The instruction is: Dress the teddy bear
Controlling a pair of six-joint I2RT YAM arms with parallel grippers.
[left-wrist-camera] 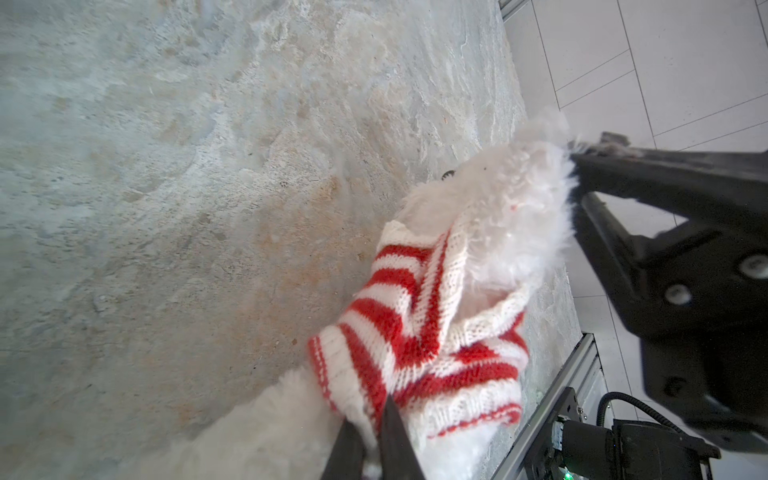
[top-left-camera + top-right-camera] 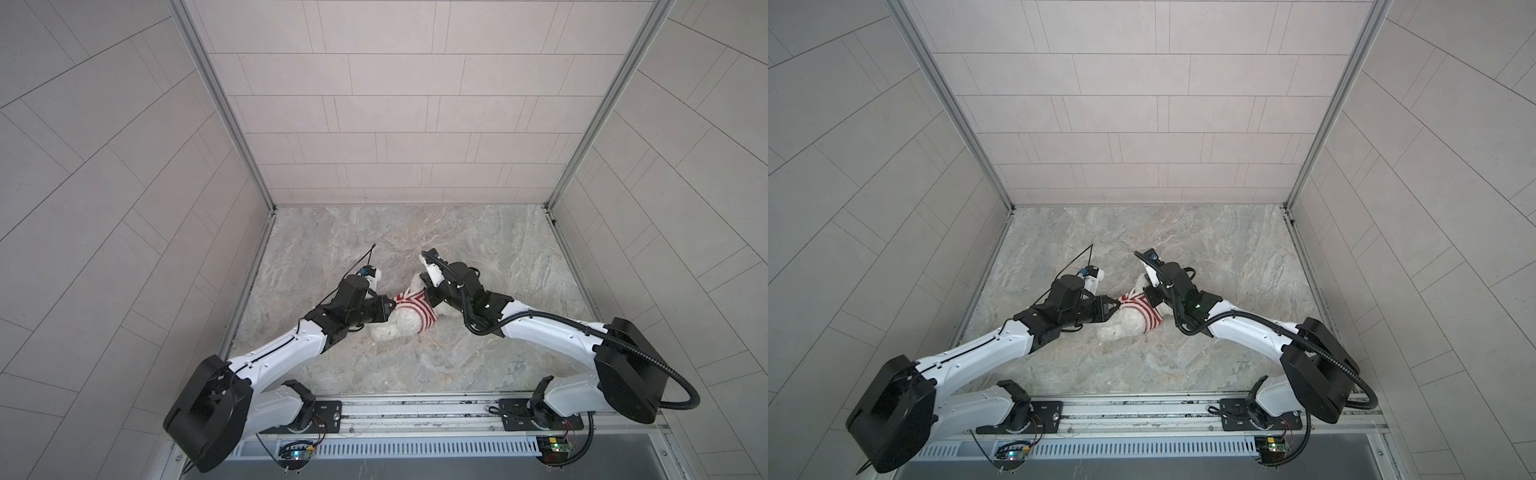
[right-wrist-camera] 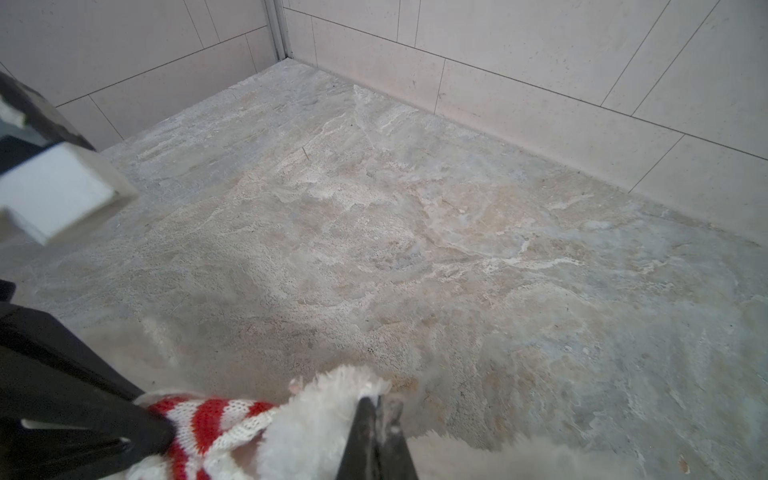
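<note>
The teddy bear [image 2: 395, 328] [image 2: 1125, 326] lies on the marble floor between my two arms, white and fluffy. A red-and-white striped sweater [image 2: 412, 305] [image 2: 1139, 306] [image 1: 415, 324] is bunched around its upper body. In both top views my left gripper [image 2: 392, 306] [image 2: 1118, 306] meets the sweater's left edge. In the left wrist view the left gripper [image 1: 372, 415] is shut on a fold of the knit. My right gripper [image 3: 376, 401] [image 2: 426, 287] is shut on a tuft of the bear's fur [image 3: 324, 415] near its head [image 1: 511, 208].
Tiled walls [image 2: 374, 124] close in the floor on three sides, with metal corner posts [image 2: 224, 108]. A rail [image 2: 415, 411] carrying both arm bases runs along the front edge. Bare marble floor [image 2: 415, 232] stretches behind the bear.
</note>
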